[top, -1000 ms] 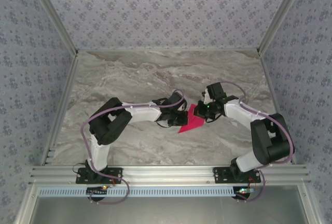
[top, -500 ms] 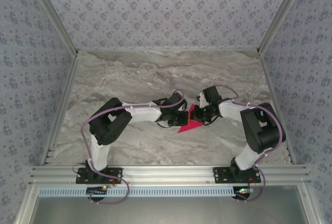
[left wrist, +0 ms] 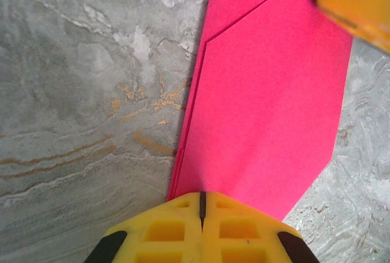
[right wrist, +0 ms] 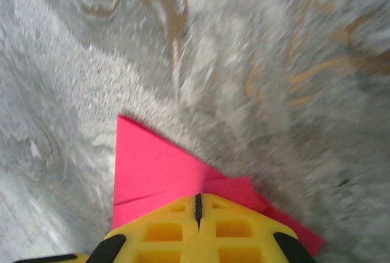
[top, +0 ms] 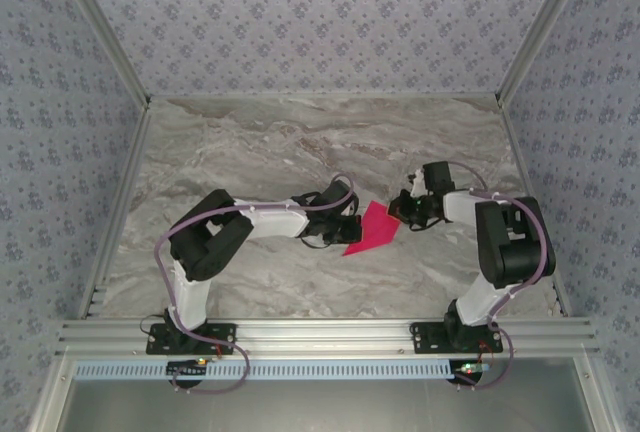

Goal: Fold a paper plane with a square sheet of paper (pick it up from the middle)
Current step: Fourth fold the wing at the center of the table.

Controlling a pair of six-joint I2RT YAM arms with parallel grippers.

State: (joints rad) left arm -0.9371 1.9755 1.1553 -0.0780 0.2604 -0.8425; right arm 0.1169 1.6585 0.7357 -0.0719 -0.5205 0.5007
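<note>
With the folded pink paper (top: 372, 229) lying flat near the middle of the desk (top: 260, 142), the left tool (left wrist: 201, 199) and right tool (right wrist: 197, 201), both pressed together, are bearing on its opposite ends, so creasing well probably means rubbing firmly along the fold without dragging the sheet.

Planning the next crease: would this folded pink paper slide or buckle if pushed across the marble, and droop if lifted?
Probably slides: the folded paper lies flat on the smooth table. Pushed edge-on it may buckle, being thin. Lifted by one end it likely droops, though the overlapping layers should stiffen it slightly.
</note>
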